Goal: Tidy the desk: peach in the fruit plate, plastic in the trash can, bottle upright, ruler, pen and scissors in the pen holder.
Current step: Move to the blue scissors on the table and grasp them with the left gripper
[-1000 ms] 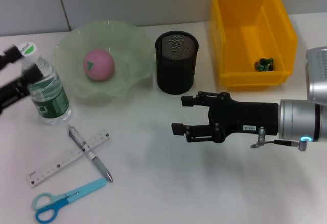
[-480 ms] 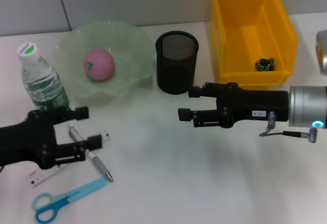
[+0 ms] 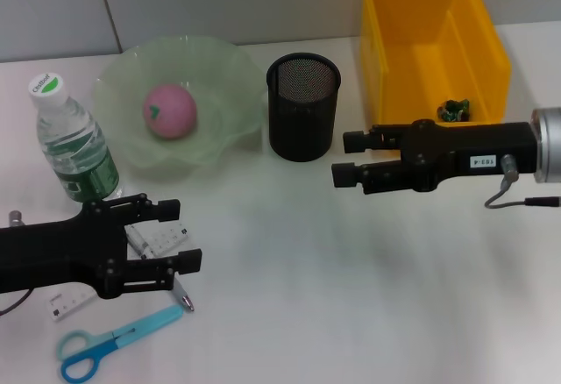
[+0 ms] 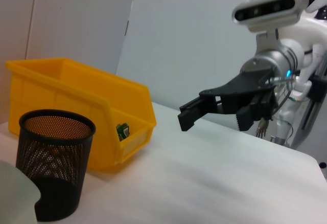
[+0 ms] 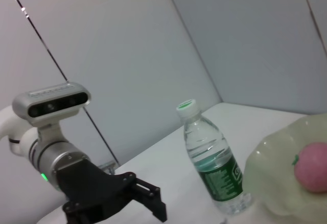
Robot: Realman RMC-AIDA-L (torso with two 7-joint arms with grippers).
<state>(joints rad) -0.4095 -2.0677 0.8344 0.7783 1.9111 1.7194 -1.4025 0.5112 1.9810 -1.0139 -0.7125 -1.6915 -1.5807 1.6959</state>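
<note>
Hovering with spread jaws, the left gripper (image 3: 180,233) covers the whitish, black-marked ruler (image 3: 70,301) and pen (image 3: 182,297).

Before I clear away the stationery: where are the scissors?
In the head view the scissors lie on the desk's near-left corner, just in front of the open left gripper.

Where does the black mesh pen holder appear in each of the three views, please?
Head view: pen holder stands upright at centre top, between the fruit plate and the trash can.
Left wrist view: lower left corner, in front of the trash can.
Right wrist view: not in it.
Shared landmark: the trash can.
</note>
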